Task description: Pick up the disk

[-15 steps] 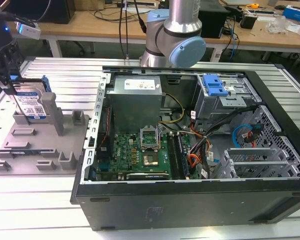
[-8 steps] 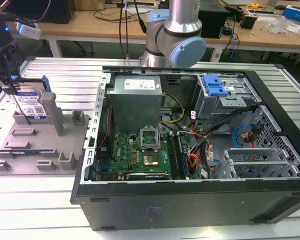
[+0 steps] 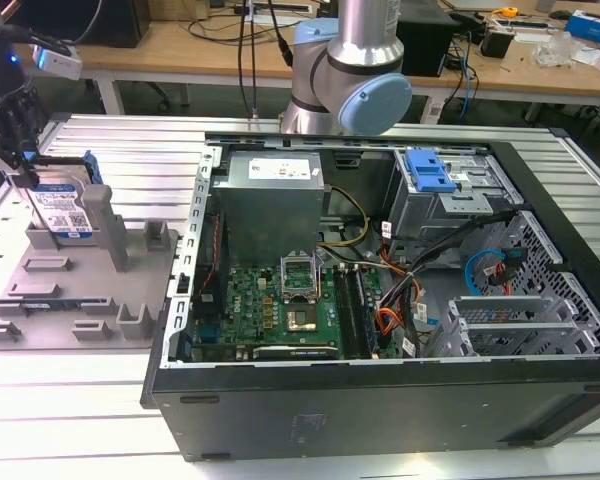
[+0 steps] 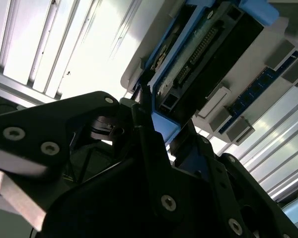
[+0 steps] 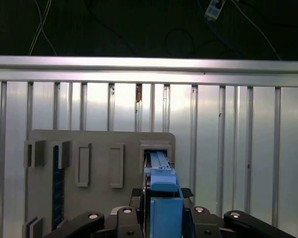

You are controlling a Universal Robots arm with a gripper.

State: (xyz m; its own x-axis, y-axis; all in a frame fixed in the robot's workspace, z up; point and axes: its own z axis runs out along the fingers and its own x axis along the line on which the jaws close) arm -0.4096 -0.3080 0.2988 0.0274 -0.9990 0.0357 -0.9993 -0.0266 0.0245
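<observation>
Gripper [image 3: 25,180] — seemingly clamped on disk [image 3: 66,211]; contact partly hidden | disk upright in grey fixture [image 3: 85,300]

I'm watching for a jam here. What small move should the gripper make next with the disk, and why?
Probably a short, straight lift, once the hold is sure. The gripper sits over the blue-railed edge of the disk, which stands upright in a slot of the grey fixture; pulling sideways would likely wedge it against the posts.

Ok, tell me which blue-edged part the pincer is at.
The labelled disk standing upright in the grey fixture, at the pincer; the other blue part, the caddy, sits inside the computer case.
</observation>
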